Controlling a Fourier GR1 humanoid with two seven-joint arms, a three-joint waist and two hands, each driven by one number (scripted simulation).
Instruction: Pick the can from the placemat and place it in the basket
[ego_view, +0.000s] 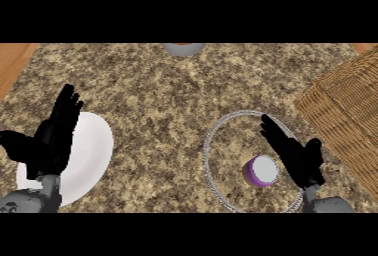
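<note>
The right robot hand (295, 152) comes in from the lower right edge of the view, its fingers straight and spread wide, holding nothing. It hovers over the right part of the placemat (221, 135), a round mat whose pale beaded rim rings the same speckled stone as the table (170, 90). The can (261, 171) stands upright inside that ring, toward its lower right, showing a purple wall and a pale lid from above. It sits just beside the hand's palm on the inner side; whether the two touch cannot be told from this steep angle.

To the right, the wicker basket (343, 115) fills the view's right edge, its near corner close to the placemat's rim and to the fingertips of the right hand. Between can and basket lie the right hand and the placemat's rim.

The left robot hand (55, 132) shows at the left, open with fingers straight and pointing up, resting above a white plate (92, 150) that lies near the table's left edge. A wide stretch of open table separates the plate from the placemat. At the top edge a grey round object (183, 48) is cut off by the view. Wooden floor (15, 60) shows past the table's upper left corner.
</note>
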